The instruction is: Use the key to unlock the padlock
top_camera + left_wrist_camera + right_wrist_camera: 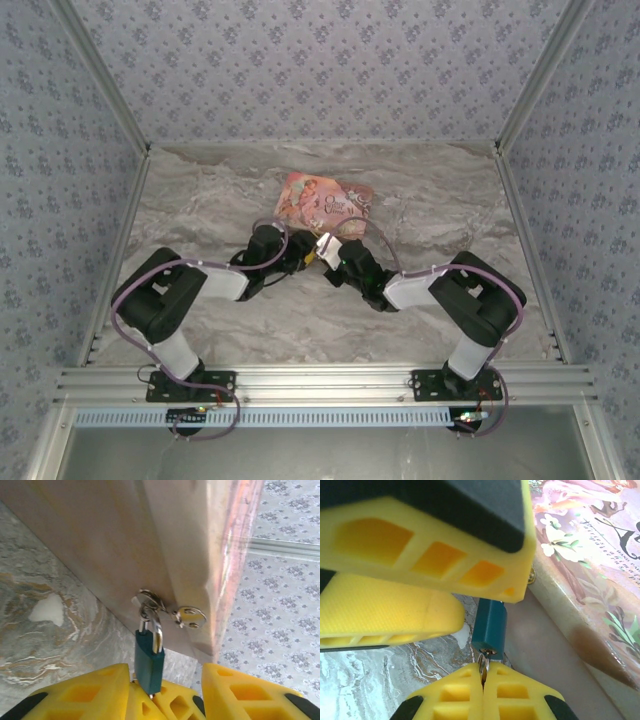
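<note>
The padlock (149,662) is hanging by its thin silvery shackle from the metal hasp (190,616) on the side of the pink box (325,200), its blue-teal body pointing down toward the table (200,200). In the right wrist view we are looking up at the underside of the padlock (489,625), where the key (483,664) is standing in the keyhole with only a short sliver of it showing.

The right tool (482,677) is pinching the key, its two yellow fingers pressed together just below the lock body.

The left tool (165,677) is flanking the padlock with its jaws standing apart, one yellow finger on each side. We are seeing a gap between each finger and the teal body, so we are judging that it is gripping nothing.

In the top view we are seeing both arms meeting at the near edge of the box, at mid-table.

As for progress, we are reading the key as found, picked up and inserted. The shackle is threaded through the hasp ring and appears seated in the body, though we cannot tell for certain whether it is released. We are therefore judging that turning the key and freeing the shackle are left to do.
</note>
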Controlling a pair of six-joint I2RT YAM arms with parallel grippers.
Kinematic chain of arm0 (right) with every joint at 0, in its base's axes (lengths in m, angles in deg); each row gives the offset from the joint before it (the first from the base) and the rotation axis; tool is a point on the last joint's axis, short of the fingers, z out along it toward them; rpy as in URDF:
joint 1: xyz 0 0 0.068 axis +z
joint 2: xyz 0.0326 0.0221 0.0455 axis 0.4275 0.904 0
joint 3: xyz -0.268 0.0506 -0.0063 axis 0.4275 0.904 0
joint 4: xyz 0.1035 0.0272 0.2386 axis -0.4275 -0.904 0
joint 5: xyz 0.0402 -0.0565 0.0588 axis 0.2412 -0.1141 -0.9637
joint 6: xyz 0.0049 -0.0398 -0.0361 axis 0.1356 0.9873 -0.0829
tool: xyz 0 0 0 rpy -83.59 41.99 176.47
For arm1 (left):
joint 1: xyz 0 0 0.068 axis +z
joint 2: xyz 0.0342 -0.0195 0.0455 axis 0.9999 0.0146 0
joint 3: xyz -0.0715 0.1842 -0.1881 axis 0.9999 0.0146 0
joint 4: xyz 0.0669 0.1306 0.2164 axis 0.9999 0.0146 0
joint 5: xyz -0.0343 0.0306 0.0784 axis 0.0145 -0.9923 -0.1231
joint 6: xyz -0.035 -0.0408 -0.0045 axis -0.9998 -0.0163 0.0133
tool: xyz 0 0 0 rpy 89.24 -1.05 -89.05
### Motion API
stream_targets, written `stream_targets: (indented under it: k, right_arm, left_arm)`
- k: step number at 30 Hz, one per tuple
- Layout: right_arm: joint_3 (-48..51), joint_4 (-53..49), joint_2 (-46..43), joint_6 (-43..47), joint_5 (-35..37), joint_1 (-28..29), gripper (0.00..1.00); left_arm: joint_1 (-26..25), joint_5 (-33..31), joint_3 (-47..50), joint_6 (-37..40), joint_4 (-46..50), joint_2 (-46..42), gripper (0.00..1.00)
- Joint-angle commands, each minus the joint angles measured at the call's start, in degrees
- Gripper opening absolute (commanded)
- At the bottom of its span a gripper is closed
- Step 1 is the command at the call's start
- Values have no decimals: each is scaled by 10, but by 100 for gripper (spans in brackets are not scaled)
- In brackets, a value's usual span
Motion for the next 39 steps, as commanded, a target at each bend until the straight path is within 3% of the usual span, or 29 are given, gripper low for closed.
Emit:
stream_targets:
  k: [1, 7, 30, 39]
  right_arm:
    - [9, -5, 2, -14, -22, 1, 0]
    - [7, -6, 2, -8, -22, 3, 0]
    - [-1, -11, -6, 14, -4, 15, 0]
    - [0, -5, -22, -23, -91, -9, 0]
  left_arm:
    - [6, -5, -3, 27, 39, -30, 45]
    - [6, 8, -16, 32, 47, -14, 46]
    - [-2, 15, -57, 49, 75, 28, 27]
    - [-3, 16, -53, 51, 76, 20, 12]
